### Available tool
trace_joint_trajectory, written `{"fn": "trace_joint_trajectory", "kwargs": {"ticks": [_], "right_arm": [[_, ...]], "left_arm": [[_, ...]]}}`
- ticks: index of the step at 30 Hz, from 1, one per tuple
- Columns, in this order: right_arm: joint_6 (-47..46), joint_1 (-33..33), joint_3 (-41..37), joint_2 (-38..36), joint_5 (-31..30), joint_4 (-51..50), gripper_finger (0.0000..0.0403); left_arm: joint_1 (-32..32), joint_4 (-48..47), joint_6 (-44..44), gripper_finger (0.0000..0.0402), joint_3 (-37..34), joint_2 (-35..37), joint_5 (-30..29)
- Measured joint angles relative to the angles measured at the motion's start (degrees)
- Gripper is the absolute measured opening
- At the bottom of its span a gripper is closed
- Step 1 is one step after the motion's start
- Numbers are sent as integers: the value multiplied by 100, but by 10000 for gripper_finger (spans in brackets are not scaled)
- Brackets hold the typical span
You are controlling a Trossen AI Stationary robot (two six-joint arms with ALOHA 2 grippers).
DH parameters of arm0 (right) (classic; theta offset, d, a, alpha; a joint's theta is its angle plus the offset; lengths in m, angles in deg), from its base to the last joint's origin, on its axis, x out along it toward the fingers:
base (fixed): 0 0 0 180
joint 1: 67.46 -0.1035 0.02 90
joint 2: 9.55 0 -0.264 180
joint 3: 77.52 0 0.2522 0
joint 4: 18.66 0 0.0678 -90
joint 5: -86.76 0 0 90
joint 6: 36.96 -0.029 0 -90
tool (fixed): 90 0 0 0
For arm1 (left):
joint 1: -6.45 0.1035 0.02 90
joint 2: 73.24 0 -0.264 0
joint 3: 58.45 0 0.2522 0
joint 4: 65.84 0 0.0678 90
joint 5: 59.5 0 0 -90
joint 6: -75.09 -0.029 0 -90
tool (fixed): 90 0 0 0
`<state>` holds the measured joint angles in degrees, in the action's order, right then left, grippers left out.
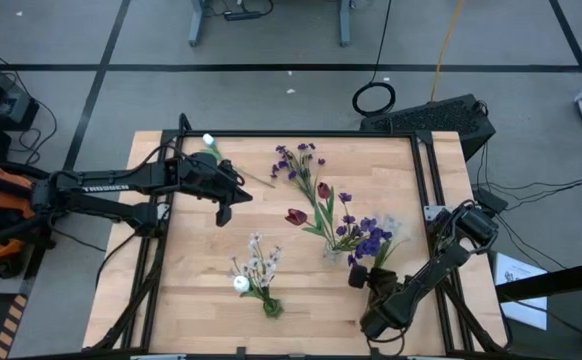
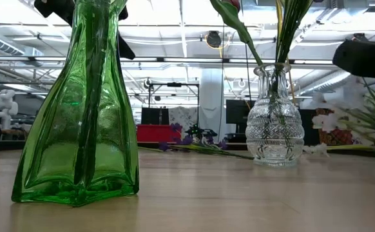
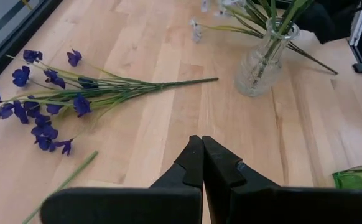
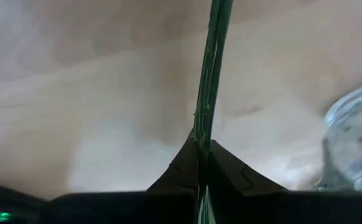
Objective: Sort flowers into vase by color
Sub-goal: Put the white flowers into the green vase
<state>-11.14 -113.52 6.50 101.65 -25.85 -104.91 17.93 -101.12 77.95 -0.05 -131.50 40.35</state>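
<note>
Here the clear glass vase (image 1: pixel 333 250) serves as the landmark, standing on the wooden table (image 1: pixel 201 290) with several green stems rising out of it. The right gripper (image 1: pixel 356 275) sits just beside this vase, on the side toward the table's front edge, its fingers pinched tight on the thin green stems (image 4: pixel 211 74) of a white flower (image 1: pixel 371 238) bunch whose blooms spread just beside the vase's mouth. A dark red flower (image 1: pixel 296 215) lies near the vase on its far-left side, and another red head (image 1: pixel 323 189) shows just beyond it. Farther from the vase, toward the table's back edge, a loose bunch of purple flowers (image 3: pixel 50 99) lies flat on the wood, stems pointing toward the vase. The green glass vase (image 1: pixel 271 307) stands left of the clear one and nearer the front edge, holding white flowers (image 1: pixel 256 262). The left gripper (image 3: pixel 201 163) hovers well apart from the clear vase, over the table's back-left part, fingers pressed together with nothing between them. A white bud (image 1: pixel 209 141) lies near the back-left corner.
</note>
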Motion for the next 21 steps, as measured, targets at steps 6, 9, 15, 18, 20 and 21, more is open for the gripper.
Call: {"fn": "trace_joint_trajectory", "kwargs": {"ticks": [6, 9, 15, 18, 20, 21], "right_arm": [[-727, -22, 7, -2, 116, 560, 38], [-847, -17, 7, -8, 192, 703, 64], [-1077, -17, 7, -11, 189, 732, 109], [-1298, -17, 9, -11, 184, 644, 125], [-1472, -19, 13, -11, 181, 430, 133], [-1672, -19, 36, -11, 181, 231, 135]], "left_arm": [[0, 0, 441, 2, 0, 0, -75], [0, 2, 525, 2, 0, 0, -79], [1, 2, 542, 2, 0, 0, -148], [2, 2, 539, 2, 0, 0, -177], [2, 2, 530, 2, 0, -2, -178], [1, 2, 528, 2, 0, 0, -178]]}}
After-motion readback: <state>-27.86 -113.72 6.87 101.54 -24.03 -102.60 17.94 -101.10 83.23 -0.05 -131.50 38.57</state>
